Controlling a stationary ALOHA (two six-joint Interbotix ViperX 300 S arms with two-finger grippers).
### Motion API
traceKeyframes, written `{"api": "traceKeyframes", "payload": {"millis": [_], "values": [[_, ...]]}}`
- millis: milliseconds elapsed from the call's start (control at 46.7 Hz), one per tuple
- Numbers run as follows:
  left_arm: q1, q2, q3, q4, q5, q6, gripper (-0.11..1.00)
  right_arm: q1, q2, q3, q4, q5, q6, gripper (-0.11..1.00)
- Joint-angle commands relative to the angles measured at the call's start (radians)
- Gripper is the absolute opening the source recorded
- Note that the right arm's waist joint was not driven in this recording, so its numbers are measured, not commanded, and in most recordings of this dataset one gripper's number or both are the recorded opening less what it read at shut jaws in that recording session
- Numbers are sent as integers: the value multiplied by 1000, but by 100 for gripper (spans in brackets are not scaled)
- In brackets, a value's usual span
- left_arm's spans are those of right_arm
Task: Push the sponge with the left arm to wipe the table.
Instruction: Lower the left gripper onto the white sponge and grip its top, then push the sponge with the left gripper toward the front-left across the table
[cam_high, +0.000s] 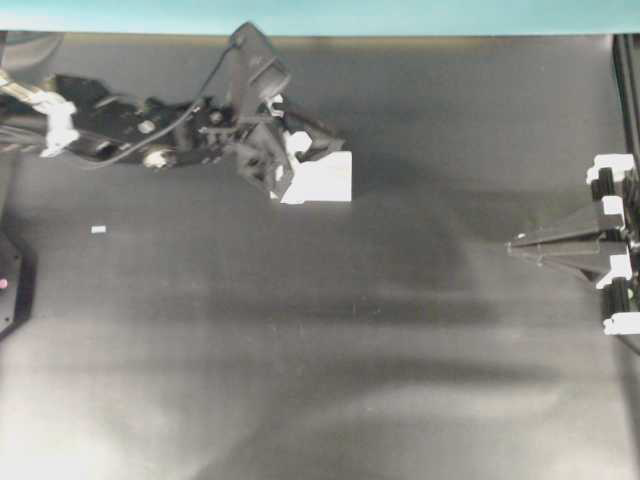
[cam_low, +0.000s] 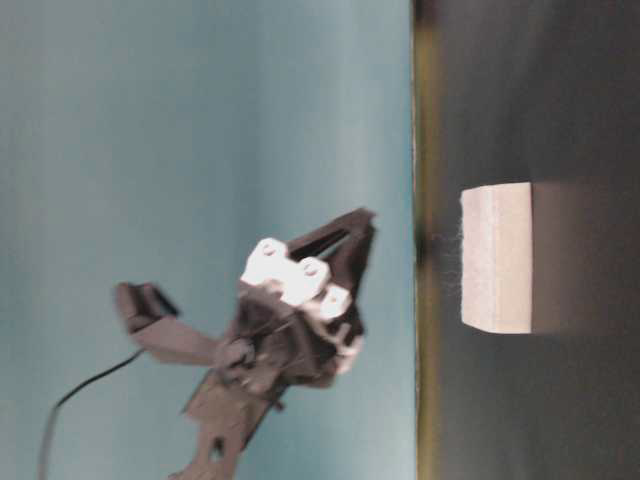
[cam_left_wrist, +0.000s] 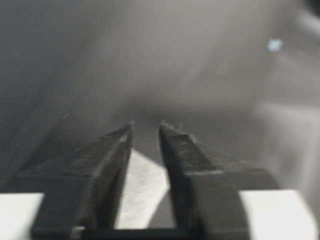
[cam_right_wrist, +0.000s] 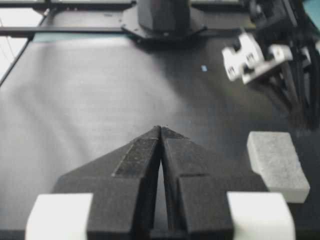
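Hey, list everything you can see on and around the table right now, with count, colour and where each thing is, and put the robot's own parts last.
sponge: one, white, on the table toward the far teal edge, right beside the left hand.
small scrap: one, white, lying on the table at the overhead view's left; too small to identify.
table: one, matte black, faintly wrinkled, filling most of the view.
teal strip: one, along the table's far edge.
left hand: one, black with white parts, next to the sponge; fingers slightly apart.
right hand: one, black, pointed, fingers together, at the overhead view's right edge, away from the sponge.
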Motion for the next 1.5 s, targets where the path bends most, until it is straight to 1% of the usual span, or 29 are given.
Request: {"api": "traceKeyframes", "payload": {"millis": [0, 86, 150, 321, 364, 471, 579, 1071, 1478], "values": [[8, 43, -25, 3, -3, -5, 39, 0, 3, -5, 2, -6, 2, 0], [23, 84, -38, 2, -3, -6, 50, 0, 3, -3, 2, -8, 2, 0], [35, 107, -57, 3, -3, -11, 53, 0, 3, -3, 2, -8, 0, 0], [34, 144, -89, 2, 5, -20, 52, 0, 3, 0, 2, -6, 2, 0], [31, 146, -89, 2, 17, -29, 52, 0, 3, 0, 2, -5, 2, 0], [31, 146, -84, 3, 54, -77, 52, 0, 3, 2, 2, -3, 2, 0], [26, 144, -77, 2, 57, -94, 52, 0, 3, 2, 2, -8, -3, 0], [0, 140, -51, 3, 77, -95, 52, 0, 2, 11, 2, -11, -5, 0], [-31, 83, 37, 3, 101, -97, 52, 0, -2, 12, 2, -11, -9, 0]]}}
